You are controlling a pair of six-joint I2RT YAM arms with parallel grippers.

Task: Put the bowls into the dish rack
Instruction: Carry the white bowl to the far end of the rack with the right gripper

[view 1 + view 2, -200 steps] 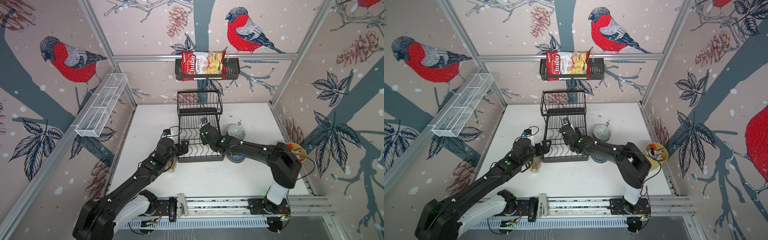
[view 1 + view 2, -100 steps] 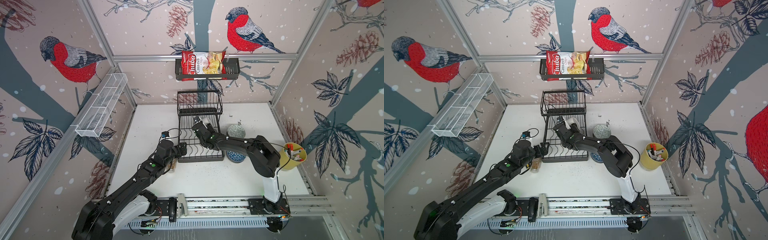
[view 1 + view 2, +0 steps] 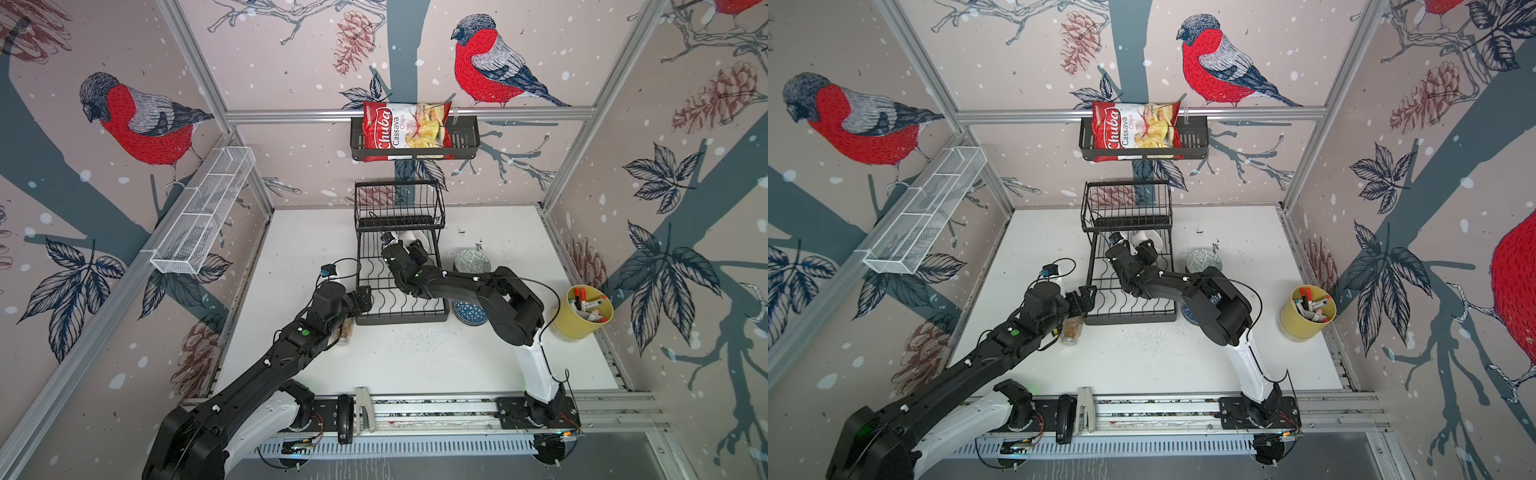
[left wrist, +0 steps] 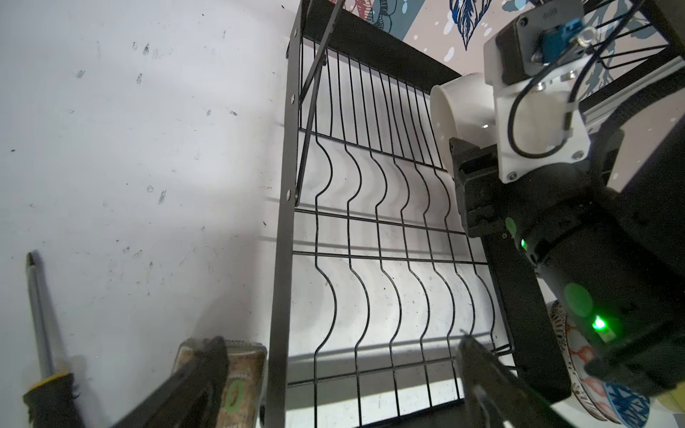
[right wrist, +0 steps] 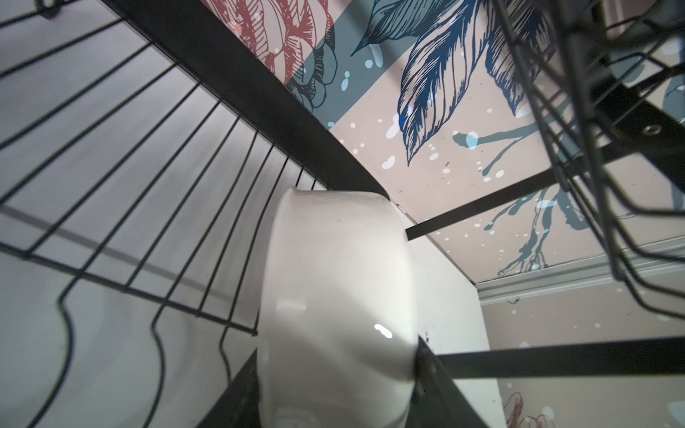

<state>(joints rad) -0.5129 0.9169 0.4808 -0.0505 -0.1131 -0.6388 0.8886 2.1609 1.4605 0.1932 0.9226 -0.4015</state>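
Note:
The black dish rack (image 3: pixel 399 318) (image 3: pixel 1129 320) stands mid-table. My right gripper (image 3: pixel 406 251) (image 3: pixel 1136 254) (image 5: pixel 335 365) reaches into its lower tier, under the upper basket, and is shut on the plain white bowl (image 3: pixel 409 237) (image 3: pixel 1144 239) (image 4: pixel 463 111) (image 5: pixel 333 289). That bowl is turned on edge over the slotted grid (image 5: pixel 148 192). My left gripper (image 3: pixel 365 297) (image 3: pixel 1086 301) (image 4: pixel 341 337) is open and empty at the rack's front left corner (image 4: pixel 283 241). A grey-green patterned bowl (image 3: pixel 471 262) (image 3: pixel 1202 261) and a blue patterned bowl (image 3: pixel 469 312) (image 3: pixel 1187 312) sit right of the rack.
A small jar (image 3: pixel 345 330) (image 3: pixel 1071 330) (image 4: pixel 237 381) stands under my left gripper, with a screwdriver (image 4: pixel 40 333) beside it. The yellow pot of markers (image 3: pixel 582 313) sits at the far right. A chips basket (image 3: pixel 415 139) and a white mesh shelf (image 3: pixel 203 212) hang on the walls.
My right arm's elbow has swung left toward the rack while its gripper keeps the white bowl in the lower tier. The left arm has barely moved.

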